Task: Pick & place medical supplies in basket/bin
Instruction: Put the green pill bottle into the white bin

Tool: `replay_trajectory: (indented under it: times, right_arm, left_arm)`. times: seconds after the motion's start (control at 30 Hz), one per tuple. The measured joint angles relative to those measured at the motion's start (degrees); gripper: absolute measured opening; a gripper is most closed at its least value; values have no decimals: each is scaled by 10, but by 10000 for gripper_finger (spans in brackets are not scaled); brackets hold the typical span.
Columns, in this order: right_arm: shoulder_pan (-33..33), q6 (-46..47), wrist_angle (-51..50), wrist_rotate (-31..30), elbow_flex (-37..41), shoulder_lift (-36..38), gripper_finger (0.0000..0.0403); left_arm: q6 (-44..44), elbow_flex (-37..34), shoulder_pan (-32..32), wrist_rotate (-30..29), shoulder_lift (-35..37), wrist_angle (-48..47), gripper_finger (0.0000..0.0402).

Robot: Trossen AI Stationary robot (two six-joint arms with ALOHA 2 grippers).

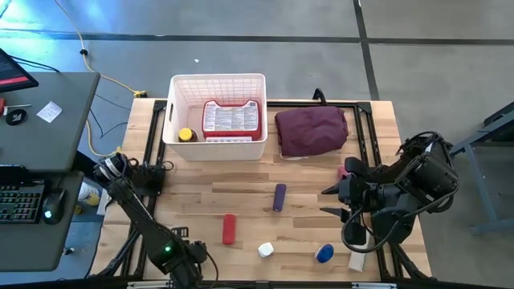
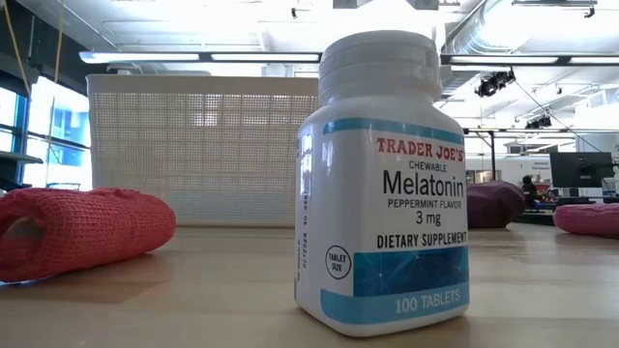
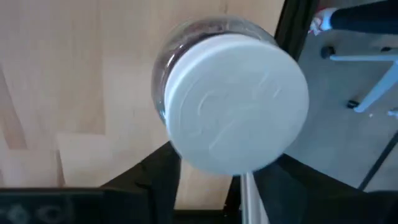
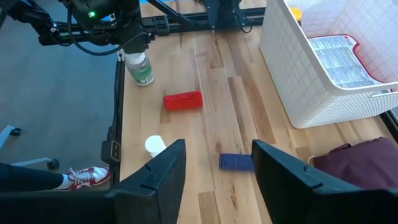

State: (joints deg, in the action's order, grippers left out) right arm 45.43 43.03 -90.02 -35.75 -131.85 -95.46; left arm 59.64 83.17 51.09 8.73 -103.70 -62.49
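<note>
- High view: a white basket (image 1: pixel 217 117) at the surface's (image 1: pixel 241 193) far edge holds a red case (image 1: pixel 233 118).
- Left wrist view: the left end effector (image 3: pixel 205 186) is open over a white-capped bottle (image 3: pixel 233 106).
- Right wrist view: the right end effector (image 4: pixel 217 165) hangs with fingers apart above a purple roll (image 4: pixel 236 162).

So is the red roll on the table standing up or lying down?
Lying down. The red roll rests on its long side on the bare wooden table, seen from above and in the right wrist view, outside the white basket.
</note>
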Motion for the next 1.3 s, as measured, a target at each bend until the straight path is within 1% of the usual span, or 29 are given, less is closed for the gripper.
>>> replay_trajectory:
  times: [0.1, 0.17, 0.23, 0.37, 0.47, 0.53, 0.7, 0.8, 0.87, 0.9, 1.0, 1.1, 1.23, 1.3]
  right_arm:
    - [0, 0, 0, 0, 0, 0, 169]
    - [0, 0, 0, -1, 0, 0, 166]
    - [0, 0, 0, -1, 0, 0, 165]
    - [0, 0, 0, 0, 0, 0, 168]
    - [0, 1, 0, 5, 0, 0, 169]
    - [0, 3, 0, 8, 0, 0, 168]
    - [0, 4, 0, 10, 0, 0, 166]
    - [0, 4, 0, 9, 0, 0, 169]
    - [0, 4, 0, 9, 0, 0, 172]
    - [0, 4, 0, 9, 0, 0, 173]
    - [0, 8, 0, 10, 0, 0, 174]
    - [0, 17, 0, 13, 0, 0, 171]
    - [4, 25, 0, 17, 0, 0, 165]
    - [7, 30, 0, 15, 0, 0, 163]
  left_arm:
    - [-10, 14, -14, -5, 0, 0, 195]
    - [-15, 25, -27, -20, 0, 1, 186]
    - [-28, 37, -39, -34, 0, 1, 183]
    - [-53, 47, -61, -30, 0, 1, 191]
    - [-54, 54, -66, -18, 0, -4, 211]
    - [-56, 61, -65, -18, 0, -9, 234]
    - [-54, 77, -70, -19, 0, -11, 316]
    - [-39, 86, -75, -46, 0, -10, 369]
    - [-25, 87, -80, -70, 0, -12, 391]
    - [-21, 87, -80, -79, 0, -12, 394]
    - [-13, 87, -83, -90, -1, -14, 380]
    - [-9, 80, -84, -89, -5, 0, 373]
    - [-12, 81, -84, -96, -5, 42, 381]
    - [-13, 81, -84, -103, -5, 36, 390]
